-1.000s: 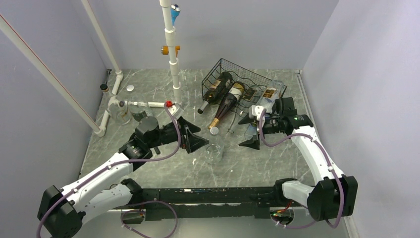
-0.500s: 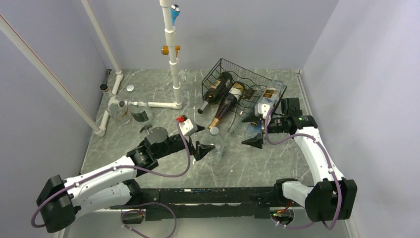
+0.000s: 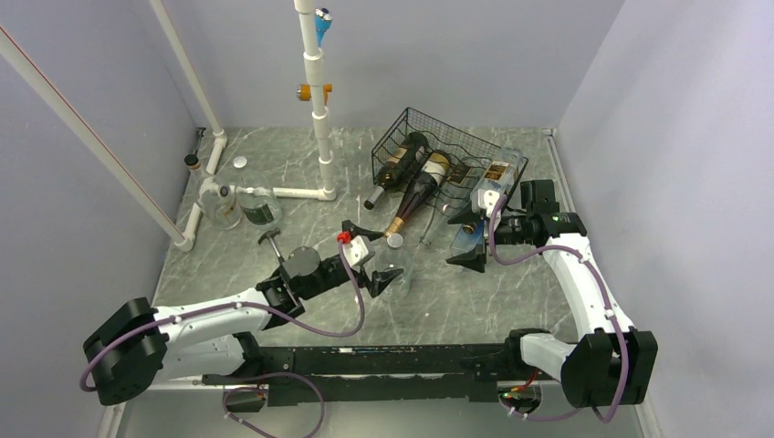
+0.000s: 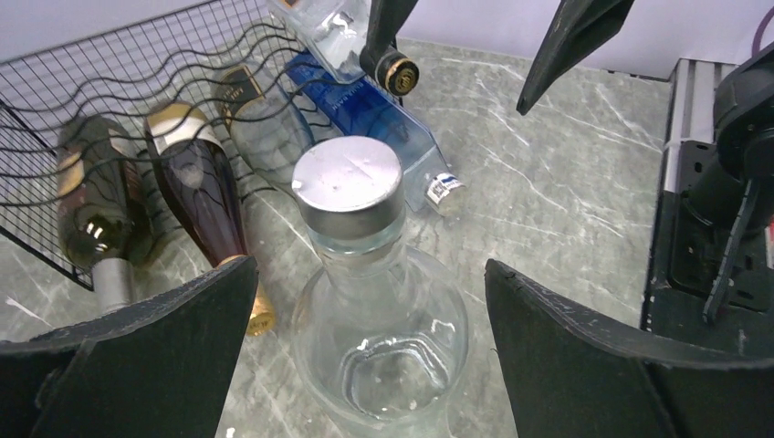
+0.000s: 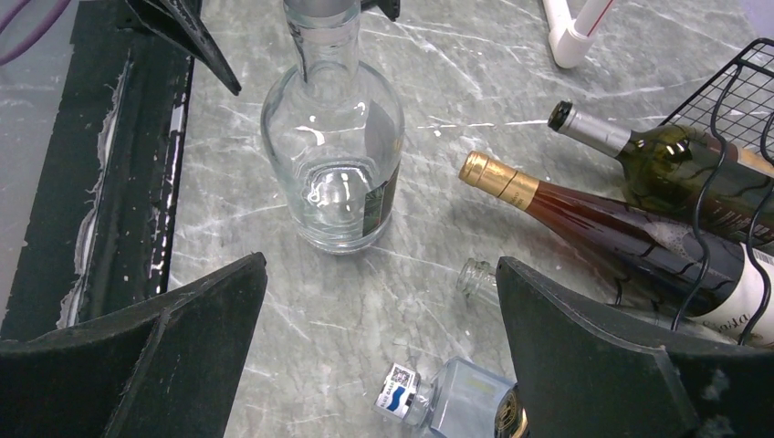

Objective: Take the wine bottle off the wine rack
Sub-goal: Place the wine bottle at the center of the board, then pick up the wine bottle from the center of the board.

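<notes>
Left arm: we see it reach low over the surface (image 3: 274, 164) from its base at the near left, forearm almost level, wrist turned toward the middle.
Left tool (image 4: 370, 266): spread to its full width and holding nothing. Its two black fingers (image 4: 137, 356) flank the round body of the clear flask (image 4: 379, 338), with a gap showing on each side.
Right arm: it rises from the near right base along the right edge, bends at an elbow beside the rack, and its forearm turns left toward the middle.
Right tool (image 5: 379, 265): equally wide open and empty. In the wrist view we see marble and bottle necks between its fingers, with a blue-tinted bottle (image 5: 456, 392) lying on its side under it.
Clear flask: upright on the surface between the two tools, closed with a silver cap (image 4: 347, 178).
Wine rack (image 3: 429, 128): black wire, on the far right part of the surface, just beyond the right tool.
Green wine bottle (image 3: 397, 167): lying in the left end of the rack, its silver-capped neck pointing out toward the near left.
Gold-foiled wine bottle (image 3: 420, 192): lying in the rack just beside the green one, its neck sticking further out over the surface. Neither tool touches it.
Pipe frame (image 3: 315, 109): white, standing at the far left, well apart from the rack.
</notes>
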Robot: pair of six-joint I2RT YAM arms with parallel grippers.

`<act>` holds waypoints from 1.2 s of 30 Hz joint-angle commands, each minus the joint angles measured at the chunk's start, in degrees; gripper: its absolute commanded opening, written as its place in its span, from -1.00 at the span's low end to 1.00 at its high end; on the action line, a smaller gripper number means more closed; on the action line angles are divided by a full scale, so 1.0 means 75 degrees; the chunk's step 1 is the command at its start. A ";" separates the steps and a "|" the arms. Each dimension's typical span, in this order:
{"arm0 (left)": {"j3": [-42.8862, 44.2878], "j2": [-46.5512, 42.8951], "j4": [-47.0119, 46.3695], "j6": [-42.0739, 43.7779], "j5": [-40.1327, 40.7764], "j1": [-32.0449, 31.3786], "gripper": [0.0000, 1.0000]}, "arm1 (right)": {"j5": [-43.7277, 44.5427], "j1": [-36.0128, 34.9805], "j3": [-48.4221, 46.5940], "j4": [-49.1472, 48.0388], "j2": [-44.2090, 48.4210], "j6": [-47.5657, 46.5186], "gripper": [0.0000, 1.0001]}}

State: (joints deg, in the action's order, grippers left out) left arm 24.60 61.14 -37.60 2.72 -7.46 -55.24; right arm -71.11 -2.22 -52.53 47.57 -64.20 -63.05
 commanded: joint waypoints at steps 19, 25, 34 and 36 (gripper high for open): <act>-0.0119 0.1357 -0.2817 -0.0128 0.0532 -0.0175 0.93 | -0.0432 0.0119 -0.0015 -0.0085 0.0096 -0.0238 0.99; -0.0005 0.1662 -0.2957 -0.0306 0.0587 -0.0170 0.78 | -0.0436 0.0135 -0.0015 -0.0085 0.0099 -0.0231 0.99; 0.0139 0.1920 -0.2987 -0.0315 0.0608 -0.0175 0.52 | -0.0427 0.0155 -0.0003 -0.0085 0.0087 -0.0236 0.99; 0.0174 0.1974 -0.2990 -0.0316 0.0589 -0.0177 0.45 | -0.0432 0.0155 -0.0003 -0.0085 0.0081 -0.0245 0.99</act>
State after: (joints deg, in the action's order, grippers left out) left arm 23.51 75.16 -56.36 0.95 -3.14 -56.25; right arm -71.24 -1.50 -52.51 47.55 -64.20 -63.07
